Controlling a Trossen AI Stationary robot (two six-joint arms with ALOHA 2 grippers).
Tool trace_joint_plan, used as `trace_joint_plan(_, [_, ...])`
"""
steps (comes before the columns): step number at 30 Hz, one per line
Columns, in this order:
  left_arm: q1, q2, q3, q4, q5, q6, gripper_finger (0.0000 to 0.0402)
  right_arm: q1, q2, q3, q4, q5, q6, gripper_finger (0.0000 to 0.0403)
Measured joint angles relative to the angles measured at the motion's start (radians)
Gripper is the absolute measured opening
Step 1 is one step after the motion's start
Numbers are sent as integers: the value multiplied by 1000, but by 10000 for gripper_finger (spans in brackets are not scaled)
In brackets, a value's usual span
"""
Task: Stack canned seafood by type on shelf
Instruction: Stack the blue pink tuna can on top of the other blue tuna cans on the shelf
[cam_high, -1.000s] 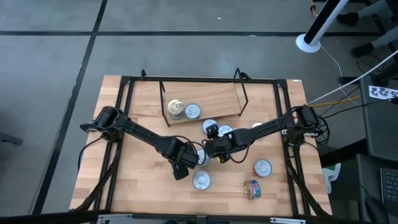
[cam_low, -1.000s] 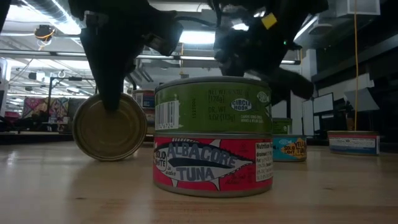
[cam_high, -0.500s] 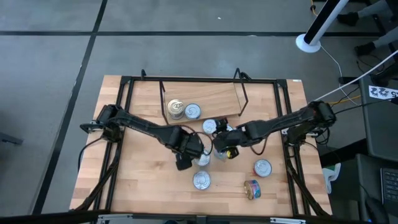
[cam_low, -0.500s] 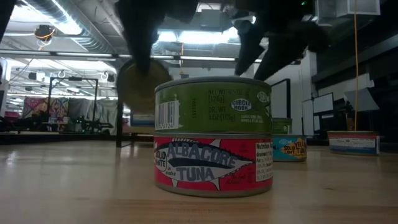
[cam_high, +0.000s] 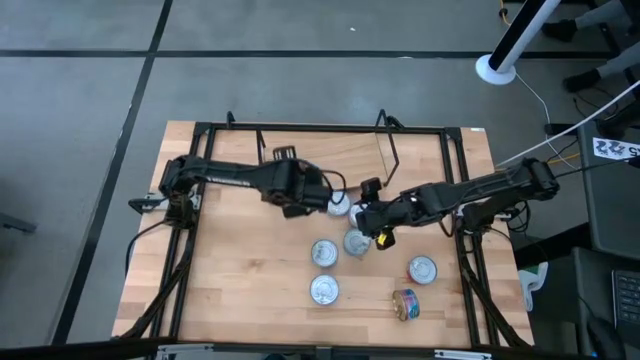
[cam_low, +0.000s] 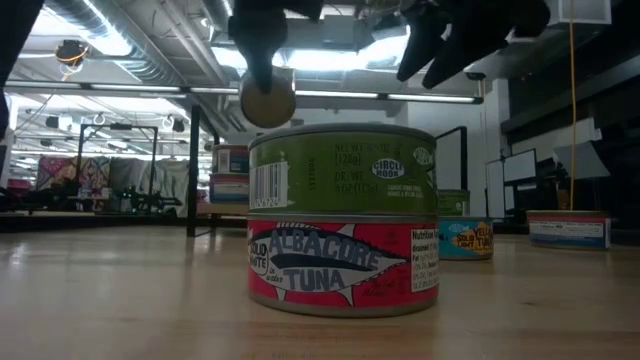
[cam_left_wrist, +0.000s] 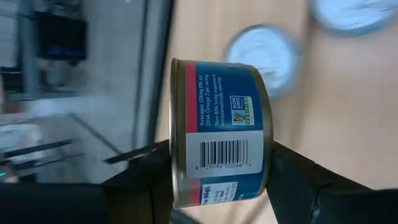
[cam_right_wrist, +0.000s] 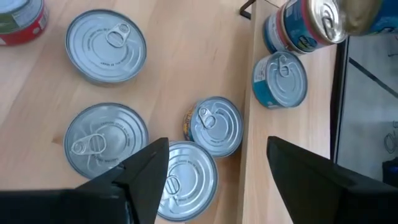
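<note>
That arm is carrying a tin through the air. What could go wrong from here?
The left pincer holds the blue tin only by its flat ends, so it might slip out. The shelf already has tins on it, and setting this one down could knock them. The right pincer hangs open close by, so the arms might bump.

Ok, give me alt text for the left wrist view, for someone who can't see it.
The left hand grips a blue-and-red labelled can by its flat ends, barcode side toward the camera, held above the wooden tabletop. Two silver-lidded cans lie blurred on the wood behind it.
</note>
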Motion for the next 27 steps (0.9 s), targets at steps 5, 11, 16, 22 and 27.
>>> trace_joint_plan(5, [56,1,-48,-11,-51,19,197,0,-2,0,-13,-8,27,271])
trace_joint_plan(11, [95,1,-120,-1,-93,42,197,0,-2,0,-23,-8,27,271])
trace_joint_plan(16, [107,1,-183,5,-96,36,197,0,-2,0,-24,-8,27,271])
trace_joint_plan(22, [106,1,-227,56,-117,41,198,0,-2,0,-23,-8,27,271])
trace_joint_plan(27, [105,0,-238,70,-120,41,198,0,-2,0,-23,-8,27,271])
